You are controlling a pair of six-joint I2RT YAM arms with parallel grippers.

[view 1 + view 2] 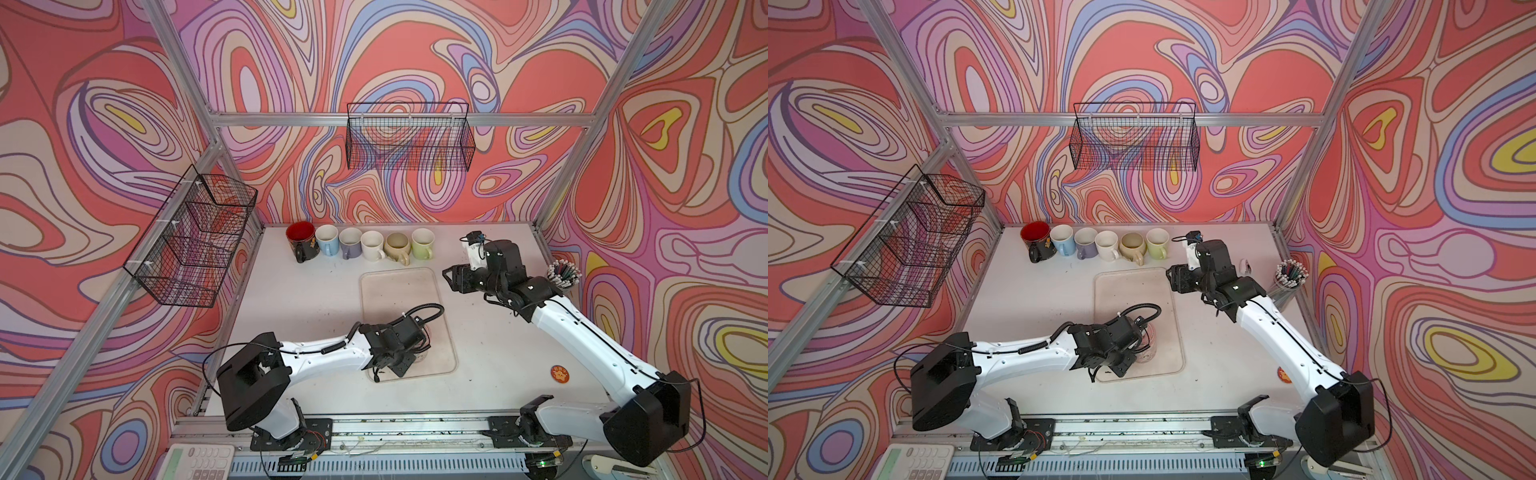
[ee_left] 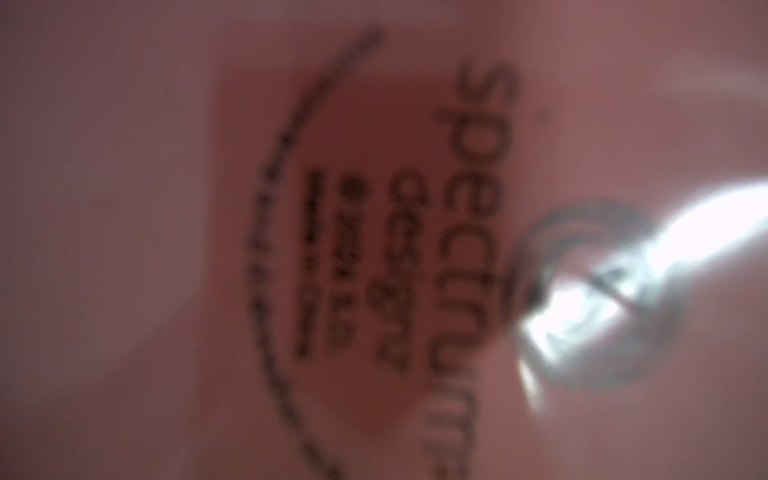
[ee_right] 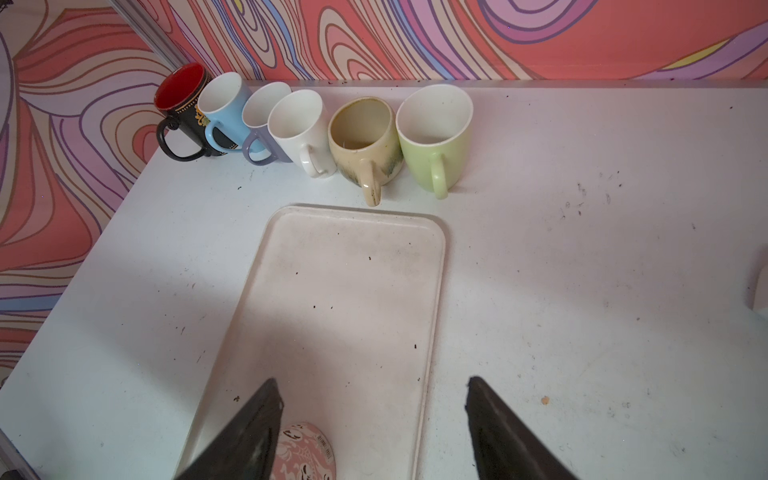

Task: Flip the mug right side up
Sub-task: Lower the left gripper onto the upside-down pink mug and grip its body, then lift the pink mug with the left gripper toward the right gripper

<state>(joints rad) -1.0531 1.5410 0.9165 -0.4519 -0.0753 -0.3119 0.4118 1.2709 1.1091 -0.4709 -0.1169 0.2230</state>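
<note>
The left gripper [image 1: 1143, 347] is positioned directly over the mug [image 3: 306, 451]. Its jaws are hidden under the left arm [image 1: 324, 353] in both top views, so it cannot be told how far apart they are or whether the mug is gripped. In the left wrist view only the pink underside of the mug [image 2: 374, 249] is seen, very close and blurred, with black letters printed on it. The mug is placed bottom-up on the tray [image 1: 399, 295], at the end nearest the front of the table [image 1: 498, 340].

The right gripper [image 3: 372, 380] is spread wide, and nothing is held between its fingers [image 3: 253, 419]. It is raised above the table just beside the far right corner of the tray.

Behind the tray, a row of six mugs [image 1: 372, 245] is lined up upright along the back edge of the table, with the handles turned to the front. A holder full of pens [image 1: 563, 272] is seen at the right edge, and a round orange sticker [image 1: 559, 372] is found on the table nearer the front.
</note>
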